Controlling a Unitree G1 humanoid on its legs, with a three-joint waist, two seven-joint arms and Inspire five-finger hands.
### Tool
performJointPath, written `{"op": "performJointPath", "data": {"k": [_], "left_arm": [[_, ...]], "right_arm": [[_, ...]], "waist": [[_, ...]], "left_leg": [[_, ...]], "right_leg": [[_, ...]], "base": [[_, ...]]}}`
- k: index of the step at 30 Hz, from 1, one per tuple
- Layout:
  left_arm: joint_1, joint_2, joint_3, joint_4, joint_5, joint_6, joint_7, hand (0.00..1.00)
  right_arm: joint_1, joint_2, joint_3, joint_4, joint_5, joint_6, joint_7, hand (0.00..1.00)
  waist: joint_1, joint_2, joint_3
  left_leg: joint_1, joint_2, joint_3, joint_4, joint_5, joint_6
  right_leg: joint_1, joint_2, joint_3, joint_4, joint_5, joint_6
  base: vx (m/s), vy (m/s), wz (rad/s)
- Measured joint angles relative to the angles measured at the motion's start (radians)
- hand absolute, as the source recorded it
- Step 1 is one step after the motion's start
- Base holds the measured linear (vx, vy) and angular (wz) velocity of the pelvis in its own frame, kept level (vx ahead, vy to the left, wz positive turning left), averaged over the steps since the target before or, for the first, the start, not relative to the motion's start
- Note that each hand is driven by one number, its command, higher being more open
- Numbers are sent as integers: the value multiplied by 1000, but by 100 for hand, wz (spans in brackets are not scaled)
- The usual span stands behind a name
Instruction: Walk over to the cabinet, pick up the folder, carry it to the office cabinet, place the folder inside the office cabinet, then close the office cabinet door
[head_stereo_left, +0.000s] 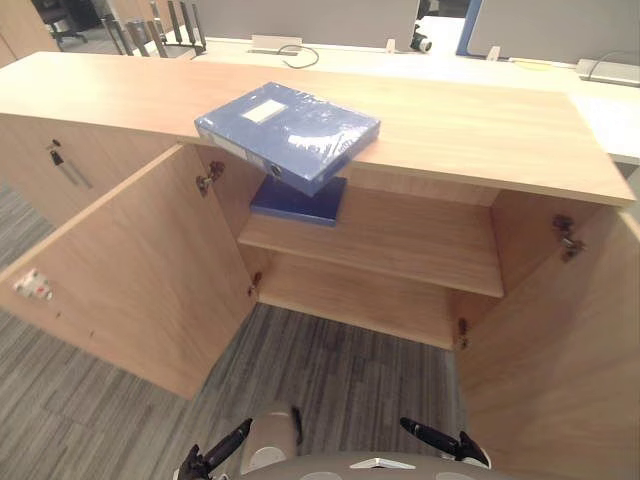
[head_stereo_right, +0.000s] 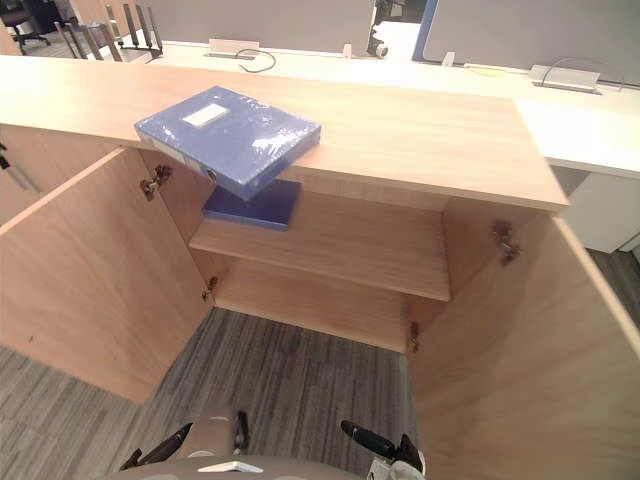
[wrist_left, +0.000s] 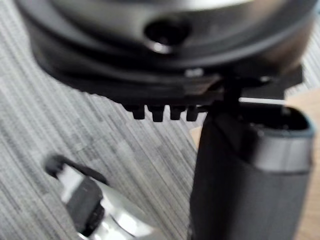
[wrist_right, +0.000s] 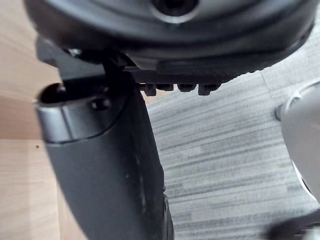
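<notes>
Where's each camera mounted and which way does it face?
Left eye view: on the head, facing down at the open light wooden cabinet, blue box folder on top; left hand and right hand low in frame.
Right eye view: alongside, same scene; both share cabinet, folder, hands.
Left wrist view: on that wrist, along its hand, at grey striped carpet.
Right wrist view: likewise, at carpet and a wooden cabinet door.

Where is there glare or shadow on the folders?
Left eye view: white glare streaks the glossy blue box folder lying on the light wooden cabinet top; right eye view: the same streaks, and the flat dark blue folder on the upper shelf sits in the top's shadow.
</notes>
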Motion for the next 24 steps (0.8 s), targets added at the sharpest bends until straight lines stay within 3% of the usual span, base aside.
{"op": "performJointPath", "data": {"k": [1,2,3,5,7,9,11,14,24], "left_arm": [[4,-3,-2,12,0,-1,1,100],[-6,20,2,25,-1,4,0,100],[-12,20,3,26,-1,-6,2,100],[-15,26,3,27,-1,-17,-4,100],[-15,28,6,45,0,-18,-1,100],[-14,29,4,60,0,-18,1,100],[-24,38,-1,80,0,-17,1,100],[-38,37,-7,95,0,-16,6,100],[-33,51,-76,85,-10,-20,24,100]], "right_arm": [[-1,-11,17,7,0,1,5,100],[-4,2,51,4,3,6,6,100],[-12,18,60,4,-2,2,10,100],[-25,25,61,5,1,-15,11,100],[-28,29,63,6,0,-19,11,100],[-30,31,64,16,0,-21,8,100],[-38,39,68,29,0,-25,11,100],[-50,31,67,36,1,-20,10,100],[-35,18,51,45,1,-19,2,100]], "waist": [[6,2,14],[6,-29,18],[15,-41,14],[13,-42,14],[8,-46,7],[0,-38,-23],[-3,-49,-46],[-7,-36,-43],[-14,-50,-44]], "left_leg": [[22,-2,17,-4,0,6],[59,-29,42,-36,-12,20],[86,-34,53,-80,-5,16],[147,-57,50,-164,15,16],[220,-94,74,-240,23,30],[234,-107,74,-279,32,27],[236,-130,78,-358,78,23],[281,-148,77,-493,159,16],[434,-217,38,-842,317,-16]], "right_leg": [[5,-16,24,33,-25,39],[-6,-13,66,3,-45,33],[-32,5,79,-33,-44,21],[-73,33,93,-92,-18,3],[-124,25,105,-139,68,7],[-125,19,111,-160,100,14],[-138,11,114,-215,143,15],[-140,10,114,-262,207,21],[-152,-8,115,-307,201,20]], "base": [[435,288,-48],[412,255,-38],[326,183,-34],[226,156,-19],[132,100,2],[95,57,0],[91,24,-7],[-2,0,-6],[-94,-5,-18]]}}
